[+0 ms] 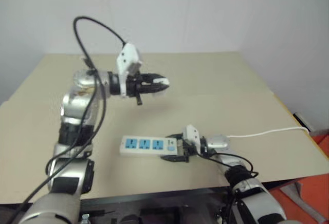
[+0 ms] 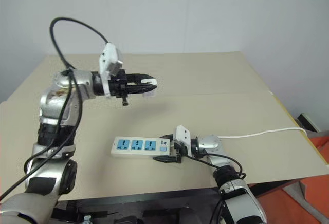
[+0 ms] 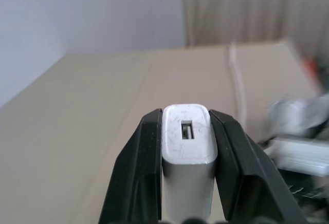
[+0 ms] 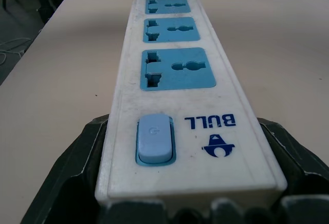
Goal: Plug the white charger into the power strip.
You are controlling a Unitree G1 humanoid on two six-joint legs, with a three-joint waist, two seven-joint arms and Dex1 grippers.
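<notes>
right gripper (image 1: 177, 151): fingers spread wide either side of the switch end of the power strip (image 1: 146, 146), bracing it flat near the table's front edge
power strip: three blue sockets face up, cord (image 1: 267, 132) trailing off to the right
left gripper (image 1: 154, 85): pinched tight on the white charger (image 3: 188, 149), held level well above the table, beyond the strip
step: charger lifted and carried, not yet over a socket
next move: likely turn the prongs downward, align over a socket, press straight in
surface: tan table (image 1: 221, 80), matte
room: plain pale wall behind
</notes>
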